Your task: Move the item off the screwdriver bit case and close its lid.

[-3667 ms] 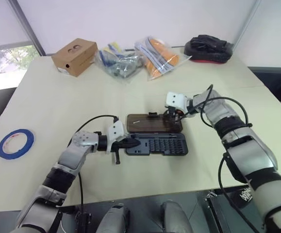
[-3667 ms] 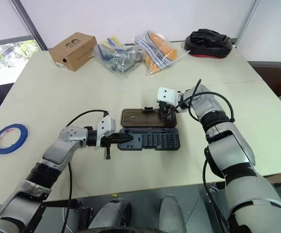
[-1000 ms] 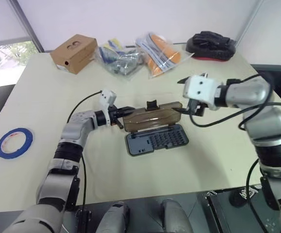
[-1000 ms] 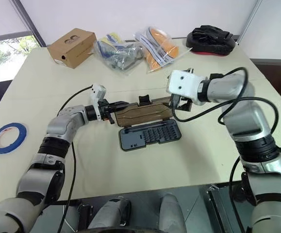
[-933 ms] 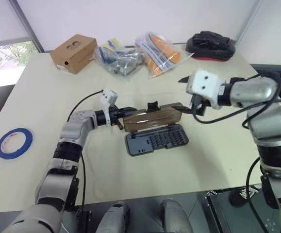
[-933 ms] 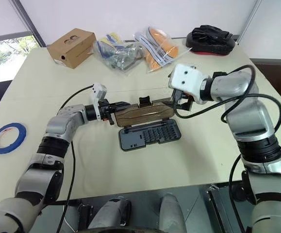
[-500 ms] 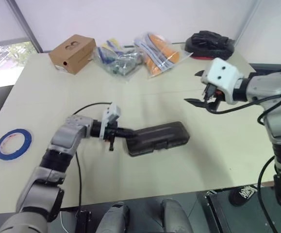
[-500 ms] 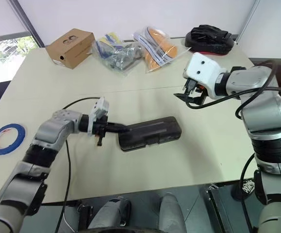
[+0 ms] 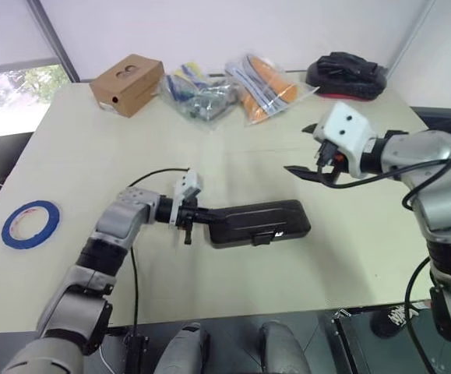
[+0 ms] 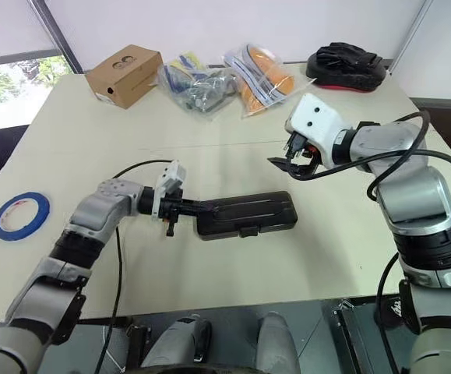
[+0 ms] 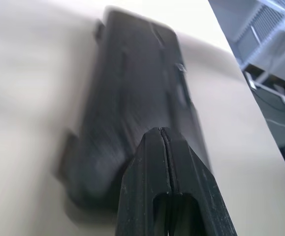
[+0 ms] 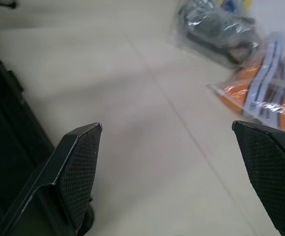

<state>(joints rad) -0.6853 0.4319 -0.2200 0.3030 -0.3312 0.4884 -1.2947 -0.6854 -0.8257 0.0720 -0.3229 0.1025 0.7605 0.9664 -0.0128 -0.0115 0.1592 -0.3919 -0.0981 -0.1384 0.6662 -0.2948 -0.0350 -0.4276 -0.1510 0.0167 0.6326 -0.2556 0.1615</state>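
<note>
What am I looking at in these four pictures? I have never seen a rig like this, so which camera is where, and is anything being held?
This is a two-armed humanoid robot at a table. The two wide pictures come from cameras in its head, looking down over its arms. The two close pictures come from cameras on its wrists, looking along each gripper's fingers.

In the middle lies the screwdriver bit case, its lid down. The left gripper is shut, its tip at the case's end, holding nothing. The right gripper hangs open and empty above the table.

Further back lie a cardboard box, plastic bags and a black item; a roll of blue tape lies at the left.
</note>
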